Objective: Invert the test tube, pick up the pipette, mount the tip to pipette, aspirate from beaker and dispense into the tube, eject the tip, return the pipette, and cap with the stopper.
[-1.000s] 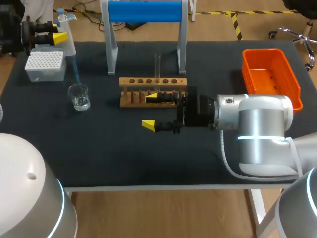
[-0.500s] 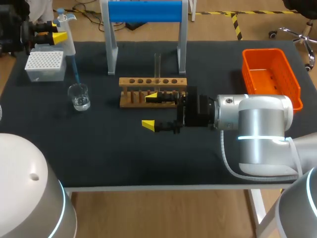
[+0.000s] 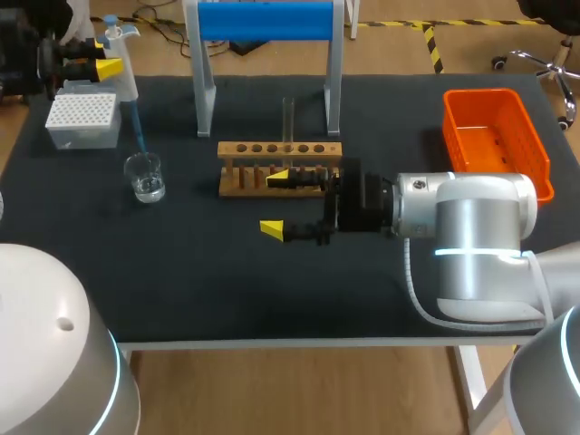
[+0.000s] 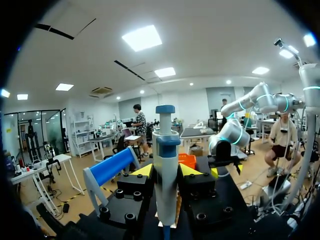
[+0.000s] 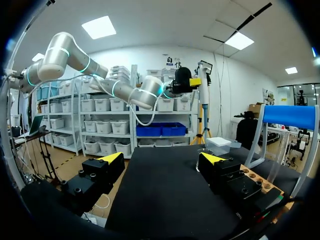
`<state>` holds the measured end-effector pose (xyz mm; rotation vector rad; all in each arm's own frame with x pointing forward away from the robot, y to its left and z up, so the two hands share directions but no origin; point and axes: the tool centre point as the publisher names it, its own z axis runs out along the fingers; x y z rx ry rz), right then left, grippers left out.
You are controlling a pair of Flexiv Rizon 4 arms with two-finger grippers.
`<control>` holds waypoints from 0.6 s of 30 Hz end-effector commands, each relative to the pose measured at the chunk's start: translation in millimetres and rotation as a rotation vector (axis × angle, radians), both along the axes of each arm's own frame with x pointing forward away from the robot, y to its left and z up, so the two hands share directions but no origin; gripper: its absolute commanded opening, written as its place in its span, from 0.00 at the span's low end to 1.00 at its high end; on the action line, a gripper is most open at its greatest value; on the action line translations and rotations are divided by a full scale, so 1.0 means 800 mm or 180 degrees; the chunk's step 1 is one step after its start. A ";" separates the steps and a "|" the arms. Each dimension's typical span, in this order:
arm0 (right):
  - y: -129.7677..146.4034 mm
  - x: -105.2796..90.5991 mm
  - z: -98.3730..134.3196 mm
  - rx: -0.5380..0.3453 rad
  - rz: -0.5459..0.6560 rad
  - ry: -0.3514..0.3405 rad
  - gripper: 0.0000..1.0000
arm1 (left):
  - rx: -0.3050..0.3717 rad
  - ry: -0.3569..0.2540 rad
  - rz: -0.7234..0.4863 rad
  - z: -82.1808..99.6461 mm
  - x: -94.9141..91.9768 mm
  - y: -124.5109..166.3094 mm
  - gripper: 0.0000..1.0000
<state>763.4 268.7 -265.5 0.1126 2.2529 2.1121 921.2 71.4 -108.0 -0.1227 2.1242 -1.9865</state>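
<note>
Drawing liquid, the left pincer (image 3: 103,56), clenched on the pipette (image 3: 124,68) at the bench's ten o'clock, should dip its tip plumb into the beaker (image 3: 145,176); right pincer (image 3: 274,201) sits released.

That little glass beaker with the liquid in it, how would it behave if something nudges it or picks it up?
The beaker looks like clear glass, so probably rigid, smooth and breakable. It is small and shallowly filled, so likely light and easy to slide on the table. Its wide base should resist tipping, though the liquid could slosh.
</note>
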 end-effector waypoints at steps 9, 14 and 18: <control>0.078 0.019 -0.016 -0.0341 -0.0452 -0.0054 1.00 | -0.0004 -0.0004 -0.0011 0.000 0.000 0.001 0.00; 0.102 0.033 -0.027 -0.0438 -0.0581 -0.0075 1.00 | -0.0004 -0.0004 -0.0011 0.000 0.000 0.001 0.00; 0.118 0.046 -0.033 -0.0469 -0.0699 -0.0048 1.00 | -0.0004 -0.0004 -0.0011 0.000 0.000 0.001 0.00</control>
